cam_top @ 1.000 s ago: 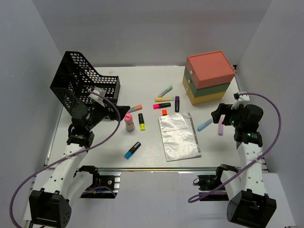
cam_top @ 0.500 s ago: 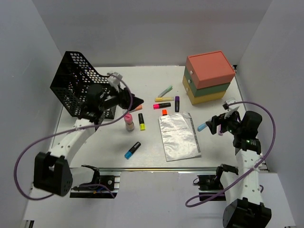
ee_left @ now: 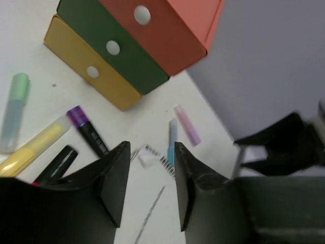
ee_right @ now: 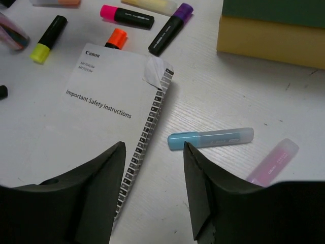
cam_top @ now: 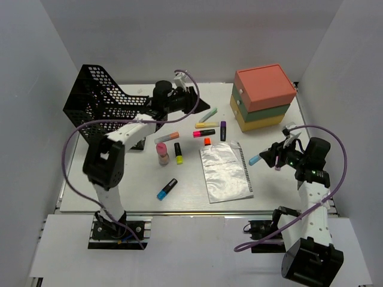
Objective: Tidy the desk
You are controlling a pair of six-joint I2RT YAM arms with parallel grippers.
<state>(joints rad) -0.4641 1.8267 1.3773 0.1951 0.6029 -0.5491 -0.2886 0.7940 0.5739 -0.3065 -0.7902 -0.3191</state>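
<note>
The white desk (cam_top: 119, 185) holds several scattered highlighters, among them a yellow-capped one (cam_top: 178, 153), a blue one (cam_top: 167, 189) and a pink-capped one (cam_top: 204, 133). A silver Canon booklet (cam_top: 225, 171) lies at the middle. My left gripper (cam_top: 192, 99) reaches out over the back of the desk; its jaws (ee_left: 151, 152) stand apart with nothing between them. My right gripper (cam_top: 270, 156) hovers low beside a light blue pen (ee_right: 210, 138) and a pink pen (ee_right: 271, 165), open (ee_right: 154, 152) and holding nothing.
A black mesh file basket (cam_top: 102, 101) stands at the back left. A stacked coral, green and yellow drawer box (cam_top: 263, 95) stands at the back right. A small pink-capped bottle (cam_top: 163, 154) stands upright near the highlighters. Grey walls enclose three sides.
My left arm has swung from in front of the basket up and right toward the back middle. Both grippers' jaws have narrowed. The right gripper dropped slightly toward the blue pen.
</note>
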